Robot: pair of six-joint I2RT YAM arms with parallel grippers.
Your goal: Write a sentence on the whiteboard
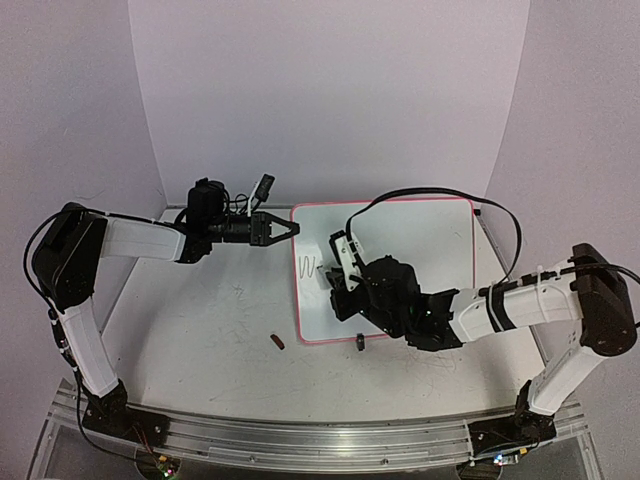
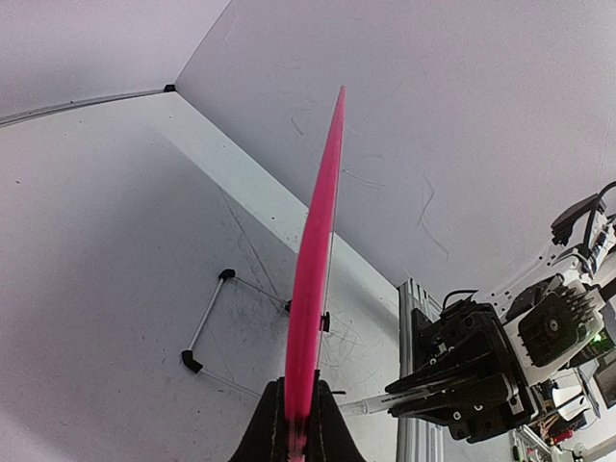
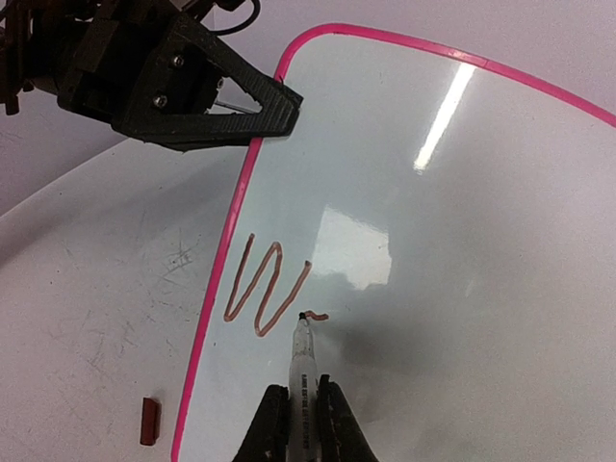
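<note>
The whiteboard (image 1: 420,250) with its pink frame lies at the table's middle. A brown "W" (image 3: 265,284) is written near its left edge, with a short stroke (image 3: 318,316) beside it. My right gripper (image 3: 302,416) is shut on a white marker (image 3: 303,361), whose tip touches the board at the start of that stroke. The right gripper (image 1: 340,275) hovers over the board's left part. My left gripper (image 1: 290,229) is shut on the board's pink rim (image 2: 318,241) near its far left corner, and the rim runs straight between the left fingers (image 2: 260,438).
A red marker cap (image 1: 278,342) lies on the scuffed table just left of the board's near edge, also the cap (image 3: 149,421). A thin wire stand with black feet (image 2: 207,322) shows behind the board. The right arm (image 2: 472,375) is close beside the board.
</note>
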